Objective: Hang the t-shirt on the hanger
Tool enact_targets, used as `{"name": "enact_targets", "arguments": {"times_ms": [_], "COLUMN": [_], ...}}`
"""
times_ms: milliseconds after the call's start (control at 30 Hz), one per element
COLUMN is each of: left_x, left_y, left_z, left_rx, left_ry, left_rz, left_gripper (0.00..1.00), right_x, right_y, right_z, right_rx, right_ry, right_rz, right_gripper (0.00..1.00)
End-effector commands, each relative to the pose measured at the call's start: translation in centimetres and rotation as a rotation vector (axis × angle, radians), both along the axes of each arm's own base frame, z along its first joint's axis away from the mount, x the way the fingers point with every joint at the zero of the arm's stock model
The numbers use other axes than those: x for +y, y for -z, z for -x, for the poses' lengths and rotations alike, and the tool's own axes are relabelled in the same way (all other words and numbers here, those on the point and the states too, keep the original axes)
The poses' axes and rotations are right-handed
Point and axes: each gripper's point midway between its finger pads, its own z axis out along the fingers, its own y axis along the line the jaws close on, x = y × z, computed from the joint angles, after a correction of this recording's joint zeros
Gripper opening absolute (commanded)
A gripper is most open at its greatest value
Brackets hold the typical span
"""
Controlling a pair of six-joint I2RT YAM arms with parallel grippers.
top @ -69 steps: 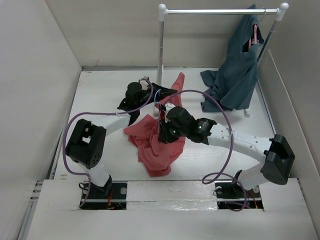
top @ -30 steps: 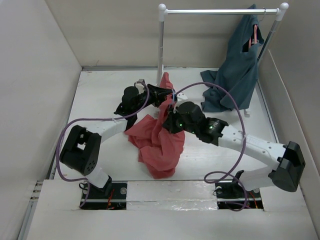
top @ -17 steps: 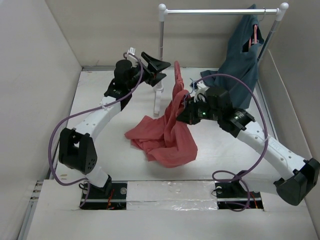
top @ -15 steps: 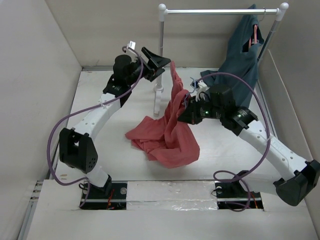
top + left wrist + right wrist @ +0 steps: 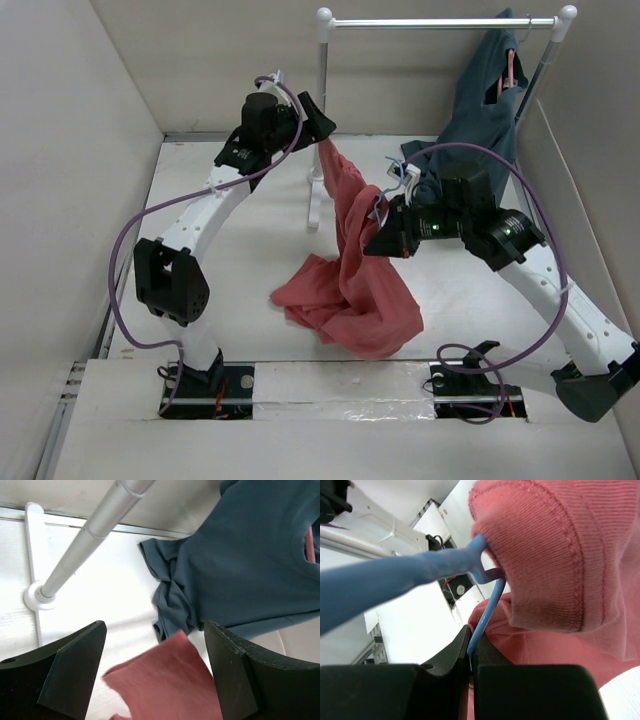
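Mid-air, ribbed t-shirt (image 5: 350,295), right gripper (image 5: 472,646) clamping thin wire hanger (image 5: 410,572), left gripper (image 5: 154,630) spread wide.

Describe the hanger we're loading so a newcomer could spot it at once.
From the white rack at the back, come forward to the red t-shirt raised in front of it. The hanger is the thin pale-blue wire pinched in the right gripper, poking out of the shirt. Its only lookalike, the pink hanger, hangs on that rack inside the teal garment.
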Motion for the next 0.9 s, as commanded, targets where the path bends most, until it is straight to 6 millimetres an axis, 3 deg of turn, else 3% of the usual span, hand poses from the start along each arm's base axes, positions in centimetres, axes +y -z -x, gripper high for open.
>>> {"name": "enact_targets", "arguments": {"times_ms": [0,100,233,267,333,367,467,567,767,867], "left_x": [1.5,0.3,-0.7,-0.8,-1.0,-1.1,-1.2,-0.7,2.2,2.3], "left_y": [-2.2,-2.2,-2.9,-2.8,-2.8,-2.8,-2.9,-2.9,-4.1,-3.8], "left_z": [-1.2,-1.1,-0.2,-0.1,0.1,0.1,0.1,0.0,-1.8,-2.3], "left_rx": [-0.065,-0.062,-0.076,-0.070,-0.068,-0.064,-0.059,-0.056,-0.077,-0.068], "left_ry": [-0.044,0.003,0.058,0.061,0.073,0.078,0.079,0.050,-0.036,-0.034], "left_rz": [-0.046,0.012,0.082,0.092,0.101,0.109,0.118,0.112,0.160,0.166], "left_gripper": [0.76,0.73,0.55,0.44,0.34,0.20,0.06,0.00,0.00,0.00], "right_x": [-0.1,-0.2,-0.6,-0.6,-0.7,-0.7,-1.0,-1.3,-1.4,-1.5], "right_y": [-3.6,-3.7,-3.6,-3.7,-3.8,-3.8,-3.6,-3.3,-3.4,-3.7], "right_z": [1.3,1.3,1.1,1.2,1.1,1.2,1.1,1.2,2.2,2.4], "right_rx": [-0.064,-0.059,-0.067,-0.066,-0.068,-0.065,-0.058,-0.052,-0.029,-0.031], "right_ry": [-0.043,-0.036,-0.011,-0.011,-0.010,-0.009,-0.004,0.001,-0.021,-0.021], "right_rz": [-0.081,-0.083,-0.082,-0.085,-0.094,-0.095,-0.089,-0.087,-0.102,-0.106], "right_gripper": [0.00,0.00,0.00,0.00,0.00,0.00,0.00,0.00,0.00,0.00]}}
